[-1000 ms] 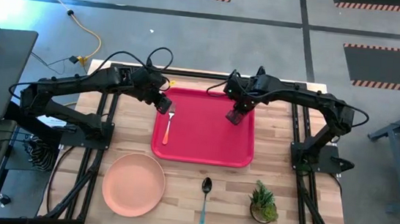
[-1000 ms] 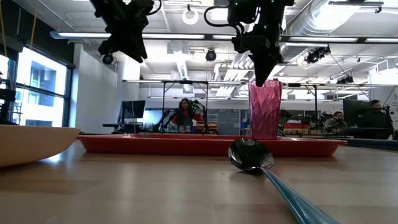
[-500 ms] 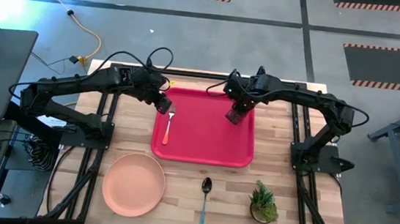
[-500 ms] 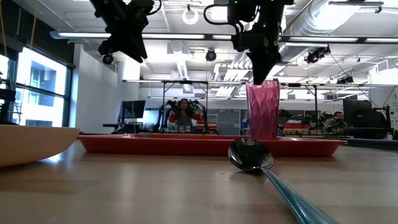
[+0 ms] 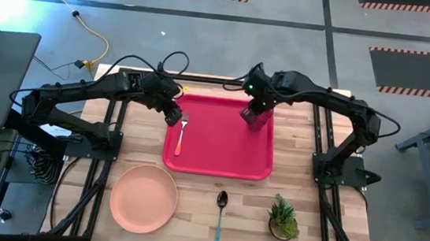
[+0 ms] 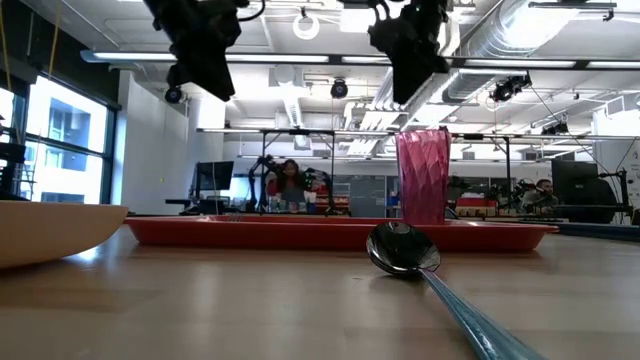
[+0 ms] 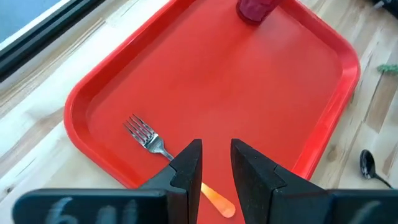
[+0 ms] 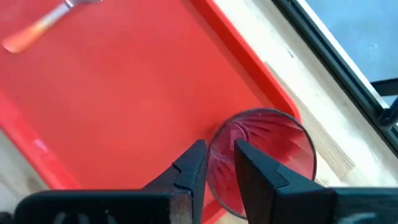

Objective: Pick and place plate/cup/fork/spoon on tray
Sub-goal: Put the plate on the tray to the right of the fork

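Note:
The red-pink cup (image 6: 423,175) stands upright on its base at the tray's far right part; it also shows in the right wrist view (image 8: 273,155). My right gripper (image 8: 217,152) is open and hovers above the cup's rim, clear of it in the low view (image 6: 408,85). The fork (image 5: 180,133) lies flat on the red tray (image 5: 219,164) near its left rim. My left gripper (image 7: 214,152) is open and empty above the fork's handle. The peach plate (image 5: 142,198) and the blue-handled spoon (image 5: 220,216) lie on the table in front of the tray.
A small potted green plant (image 5: 283,218) stands at the table's near right, right of the spoon. The tray's middle and near part are bare. Dark frame rails run along the table's left and right sides. People sit in the room far behind the table.
My right gripper has risen from the cup's rim, where it stood a second ago, and has gone a little toward the far edge. The cup has stayed upright on the tray, shifted only slightly.

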